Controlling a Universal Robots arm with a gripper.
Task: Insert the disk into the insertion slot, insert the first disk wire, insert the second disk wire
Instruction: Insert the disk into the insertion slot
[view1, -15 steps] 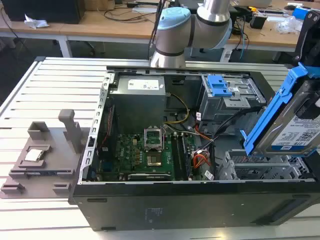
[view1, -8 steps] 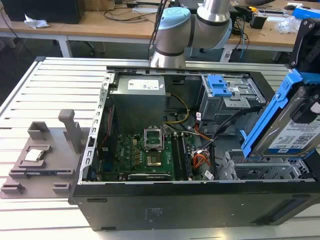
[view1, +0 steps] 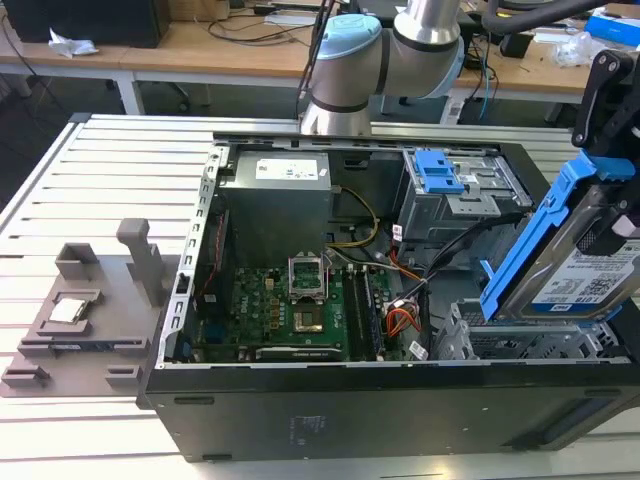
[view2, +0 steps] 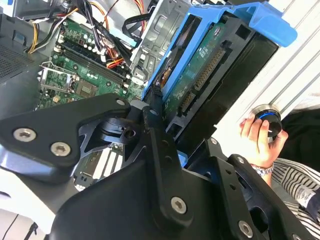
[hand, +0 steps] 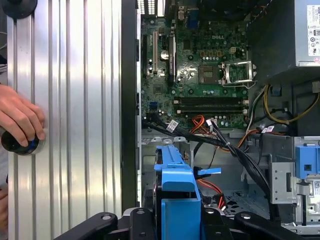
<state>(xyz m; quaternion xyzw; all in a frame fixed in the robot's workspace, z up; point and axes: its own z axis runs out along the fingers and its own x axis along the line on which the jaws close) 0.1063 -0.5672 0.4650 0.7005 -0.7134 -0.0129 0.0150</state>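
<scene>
One disk (view1: 575, 270) clamped by its blue carrier between the fingers (view2: 159, 150) of the gripper (hand: 180, 222), held tilted over the insertion slot (view1: 520, 345) and not seated in it, above that perforated cage inside the open computer case (view1: 300, 420) at the exterior view's right end. Deeper inside the case, loose cables (view1: 400, 322) beside the green motherboard (view1: 290, 310), then a blue-tabbed drive box (view1: 440, 175). Outside the case on the slatted counter (hand: 75, 100), a person's hand (hand: 17, 117) resting on a black knob (hand: 12, 145).

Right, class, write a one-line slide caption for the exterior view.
The gripper holds the blue-framed disk tilted over the insertion slot of an open computer case.
</scene>
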